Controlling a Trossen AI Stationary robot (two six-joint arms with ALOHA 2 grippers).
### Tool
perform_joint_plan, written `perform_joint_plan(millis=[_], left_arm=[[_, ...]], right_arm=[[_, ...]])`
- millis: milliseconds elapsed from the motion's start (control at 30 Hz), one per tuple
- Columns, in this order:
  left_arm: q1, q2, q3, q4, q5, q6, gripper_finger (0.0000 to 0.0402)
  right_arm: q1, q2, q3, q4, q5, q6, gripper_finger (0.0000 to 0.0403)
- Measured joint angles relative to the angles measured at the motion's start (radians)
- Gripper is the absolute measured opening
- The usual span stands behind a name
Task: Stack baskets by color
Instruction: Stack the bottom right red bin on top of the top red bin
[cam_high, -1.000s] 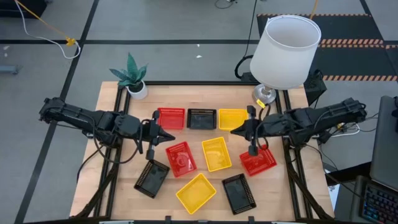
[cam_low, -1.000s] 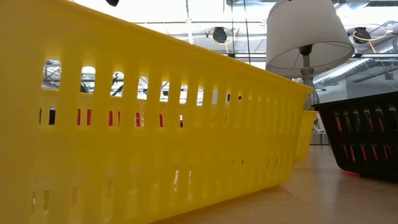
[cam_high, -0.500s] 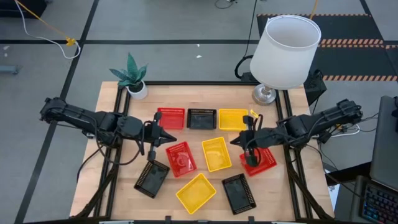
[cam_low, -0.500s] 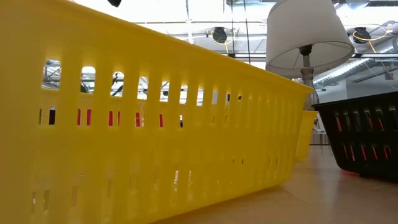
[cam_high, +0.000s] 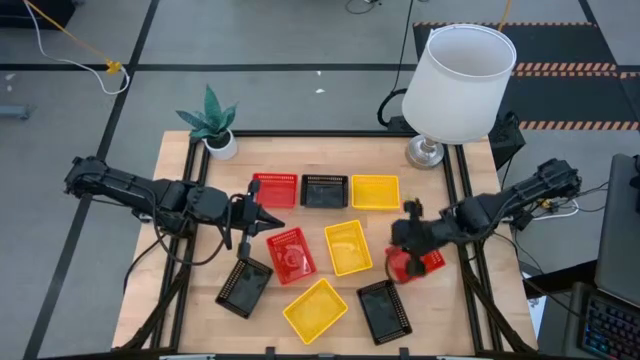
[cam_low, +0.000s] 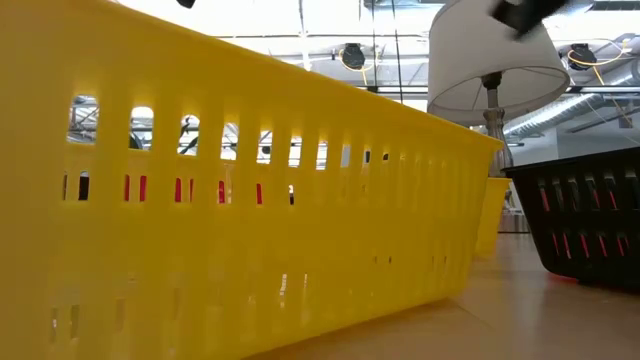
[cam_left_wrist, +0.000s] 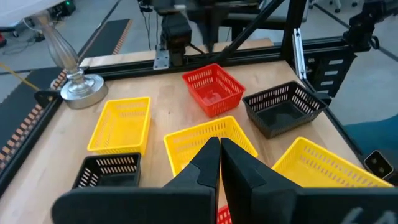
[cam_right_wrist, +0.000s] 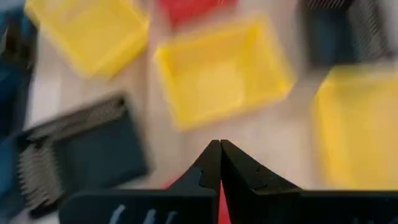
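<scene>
Nine baskets lie unstacked; right gripper (cam_high: 398, 262) (clenched, empty) hovers over the right-hand red basket (cam_high: 425, 262).

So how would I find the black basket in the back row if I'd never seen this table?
Start at the white lamp at the table's far right corner. Three baskets sit in a row beside its base; the black basket is the middle one, between a red basket and a yellow basket.
</scene>
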Motion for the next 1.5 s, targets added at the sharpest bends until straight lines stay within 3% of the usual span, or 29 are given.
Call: perform_joint_plan(millis=[133, 467, 667, 867, 1033, 1200, 1500], left_arm=[[0.000, 0.000, 0.000, 0.012, 0.000, 0.010, 0.0017], [0.000, 0.000, -0.001, 0.038, -0.001, -0.014, 0.0017], [0.001, 0.000, -0.001, 0.039, -0.002, -0.006, 0.0017], [0.001, 0.000, -0.001, 0.038, -0.003, 0.006, 0.0017], [0.001, 0.000, -0.001, 0.039, -0.003, 0.006, 0.0017], [0.001, 0.000, -0.001, 0.039, -0.003, 0.006, 0.0017], [0.001, 0.000, -0.001, 0.039, -0.003, 0.007, 0.0017]], right_arm=[[0.116, 0.001, -0.032, -0.096, -0.057, 0.178, 0.0002], [0.308, 0.000, -0.177, -0.075, -0.159, 0.325, 0.0009], [0.342, 0.000, -0.276, 0.003, -0.181, 0.348, 0.0061], [0.342, 0.000, -0.321, 0.017, -0.172, 0.284, 0.0125], [0.342, 0.000, -0.358, 0.020, -0.143, 0.236, 0.0156], [0.342, 0.000, -0.375, 0.019, -0.124, 0.186, 0.0155], [0.342, 0.000, -0.423, 0.060, -0.128, 0.159, 0.0108]])
